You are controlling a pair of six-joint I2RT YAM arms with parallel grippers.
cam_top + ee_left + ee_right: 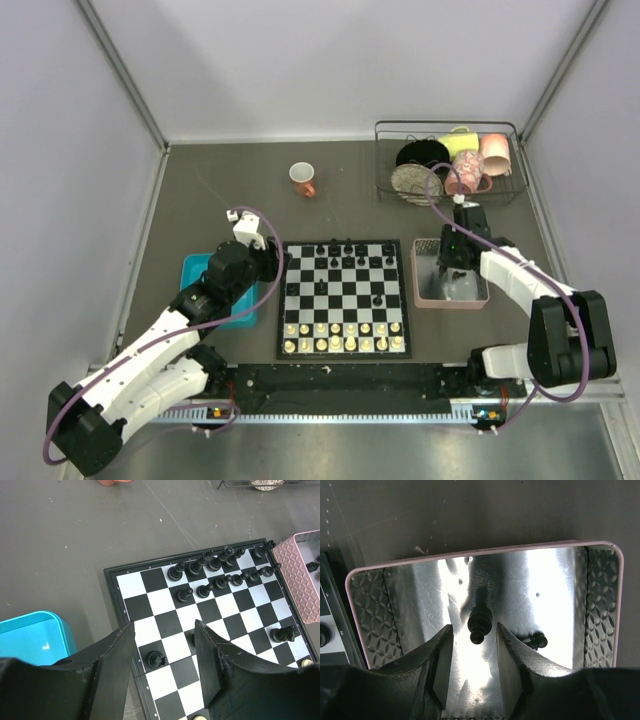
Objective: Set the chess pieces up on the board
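Observation:
The board [340,291] lies mid-table, with black chess pieces [348,251] in its two far rows and a few stray black pieces in front of them. In the left wrist view, my left gripper [164,626] hangs open above the board [170,647]. A lone black piece [156,658] stands below the gap on the edge column, touching neither finger. My left gripper [278,262] is at the board's far-left corner. My right gripper [474,628] is open inside the pink tray [480,551], its tips either side of a black pawn [479,624], which they do not touch. Another black piece [536,640] lies to the right.
Cream-white pieces [345,335] fill the board's two near rows. A teal tray [200,272] sits left of the board, and the pink tray [450,301] sits to its right. A wire rack [450,165] of cups and dishes stands at the back right. An orange cup [303,180] stands behind the board.

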